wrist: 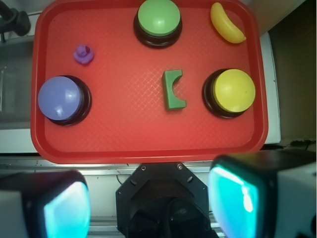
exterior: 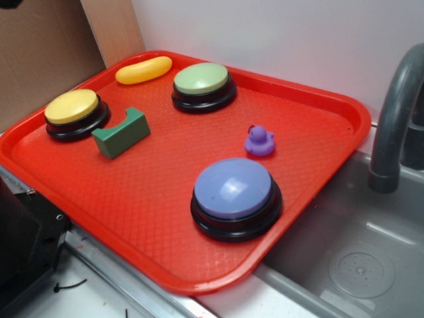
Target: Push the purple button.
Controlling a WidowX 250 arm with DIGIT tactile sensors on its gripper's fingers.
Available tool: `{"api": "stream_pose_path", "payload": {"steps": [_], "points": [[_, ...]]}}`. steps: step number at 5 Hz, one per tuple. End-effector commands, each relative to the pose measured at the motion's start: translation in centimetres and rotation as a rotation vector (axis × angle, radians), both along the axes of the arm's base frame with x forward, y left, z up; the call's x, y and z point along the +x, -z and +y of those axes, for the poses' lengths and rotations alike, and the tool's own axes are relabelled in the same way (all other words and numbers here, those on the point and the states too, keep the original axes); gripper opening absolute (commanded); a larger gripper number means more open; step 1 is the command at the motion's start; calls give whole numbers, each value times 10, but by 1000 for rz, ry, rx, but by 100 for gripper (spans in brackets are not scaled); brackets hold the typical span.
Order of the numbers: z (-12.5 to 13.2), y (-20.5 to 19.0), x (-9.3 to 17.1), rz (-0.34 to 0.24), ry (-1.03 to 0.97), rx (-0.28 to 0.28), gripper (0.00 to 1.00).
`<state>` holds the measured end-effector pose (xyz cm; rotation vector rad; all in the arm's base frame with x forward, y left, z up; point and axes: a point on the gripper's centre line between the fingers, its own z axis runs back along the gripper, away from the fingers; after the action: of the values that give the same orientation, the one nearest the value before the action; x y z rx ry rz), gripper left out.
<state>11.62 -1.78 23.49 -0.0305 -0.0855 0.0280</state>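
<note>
The purple button (exterior: pixel 233 189) is a large bluish-purple dome on a black base, at the near right of the red tray (exterior: pixel 165 258). In the wrist view the purple button (wrist: pixel 60 98) lies at the tray's left side. My gripper (wrist: pixel 148 201) hangs high above the robot base, short of the tray's (wrist: pixel 148 148) near edge. Its two teal-padded fingers (wrist: pixel 233 198) stand wide apart with nothing between them. The gripper is almost wholly out of the exterior view.
On the tray also sit a green button (exterior: pixel 203 81), a yellow button (exterior: pixel 73 108), a green block (exterior: pixel 121 132), a yellow banana (exterior: pixel 144 69) and a small purple duck (exterior: pixel 260 141). A grey sink (exterior: pixel 358 258) with a faucet (exterior: pixel 394 119) lies to the right.
</note>
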Motion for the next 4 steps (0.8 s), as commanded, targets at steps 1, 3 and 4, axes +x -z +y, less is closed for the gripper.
{"api": "stream_pose_path", "payload": {"steps": [1,3,4], "points": [[0,0,0,0,0,0,100],[-81,37,66,-68,494,264,100],[-103,61,68,-84,734,269,100]]}}
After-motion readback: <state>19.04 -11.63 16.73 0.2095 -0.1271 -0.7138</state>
